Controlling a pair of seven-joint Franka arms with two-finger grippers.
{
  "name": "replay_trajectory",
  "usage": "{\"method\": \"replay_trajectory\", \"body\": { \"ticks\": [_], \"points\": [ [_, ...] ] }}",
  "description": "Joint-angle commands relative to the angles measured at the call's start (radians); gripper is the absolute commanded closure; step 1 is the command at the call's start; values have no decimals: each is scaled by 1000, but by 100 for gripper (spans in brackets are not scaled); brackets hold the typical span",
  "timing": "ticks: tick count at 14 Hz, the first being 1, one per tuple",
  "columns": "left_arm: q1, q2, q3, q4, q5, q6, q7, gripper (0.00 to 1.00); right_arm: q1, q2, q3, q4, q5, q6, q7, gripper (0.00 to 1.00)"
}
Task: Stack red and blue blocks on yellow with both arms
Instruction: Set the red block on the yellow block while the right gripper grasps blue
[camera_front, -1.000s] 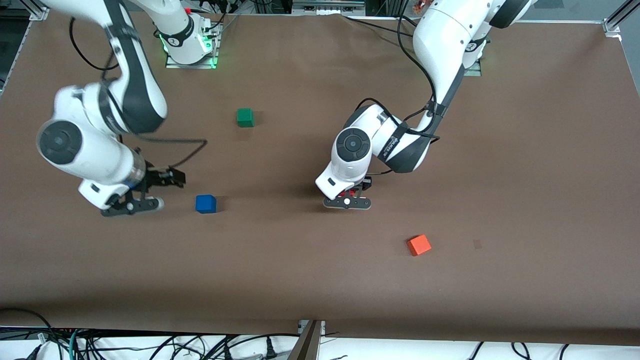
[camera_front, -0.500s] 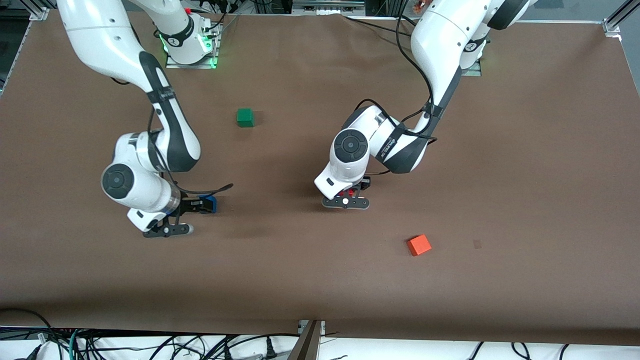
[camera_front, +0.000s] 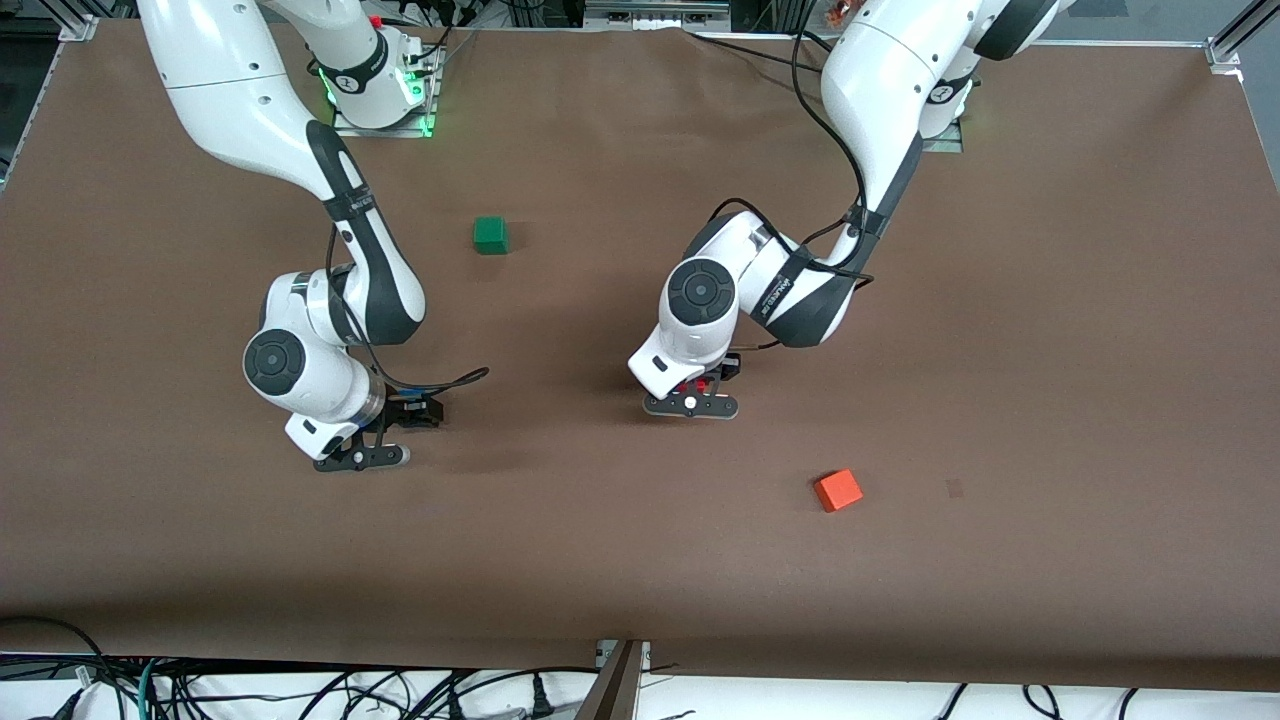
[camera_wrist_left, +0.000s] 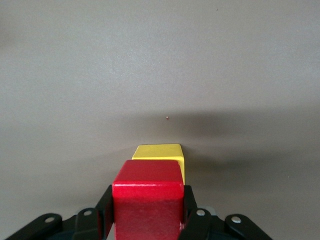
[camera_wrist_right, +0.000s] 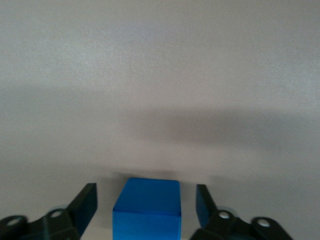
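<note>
We count two white arms, one from each end of the table (camera_front: 1050, 350), and five little cubes in all: one red, one yellow, one blue, one green and one orange.

The left gripper (camera_wrist_left: 148, 212) is down low near the middle of the table. Its two black fingers (camera_wrist_left: 104, 207) squeeze the red block (camera_wrist_left: 148, 202) from both sides, so it is closed on that cube. The red block sits on top of the yellow block (camera_wrist_left: 159, 152), and only a bit of the yellow one peeks out under it. In the front view the left arm's big white wrist covers this stack. We see just a tiny bit of red (camera_front: 703, 385) there and no yellow at all.

The right gripper (camera_wrist_right: 145, 205) is down over the blue block (camera_wrist_right: 146, 207), toward the right arm's end of the table. Its fingers (camera_wrist_right: 86, 202) stand on each side of the cube with a gap to each face, so it is open and not gripping. In the front view the right gripper (camera_front: 405, 412) hides the blue block almost fully.

The green cube (camera_front: 490, 235) sits alone, farther from the front camera than both grippers. The orange cube (camera_front: 838, 490) sits alone too, nearer to the front camera than the stack, and it is turned a little.
</note>
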Motion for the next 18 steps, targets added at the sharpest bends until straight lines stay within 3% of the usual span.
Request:
{"method": "replay_trajectory", "body": {
  "ticks": [1, 2, 3, 7, 10, 11, 15, 18],
  "points": [
    [-16, 20, 12, 40, 18, -12, 1, 88, 2, -27, 0, -40, 19, 12, 4, 25],
    [-14, 18, 12, 41, 18, -12, 4, 23, 2, -28, 0, -40, 19, 9, 4, 28],
    [-14, 17, 13, 51, 18, -12, 3, 0, 2, -29, 0, -40, 19, 8, 4, 30],
    [15, -21, 39, 97, 19, -39, 6, 0, 2, -37, 0, -47, 19, 6, 4, 36],
    [108, -69, 51, 172, 15, -119, 18, 0, 2, -40, 0, -46, 19, -1, 4, 54],
    [143, -78, 50, 201, 16, -154, 41, 0, 2, -43, 2, -46, 19, -4, 4, 56],
    [300, -158, 53, 221, 12, -214, 265, 0, 2, -60, 25, -17, 19, -41, 40, 57],
    [413, -241, 53, 216, 10, -309, 308, 0, 30, -72, 62, 60, 16, -127, 166, 57]
  ]
}}
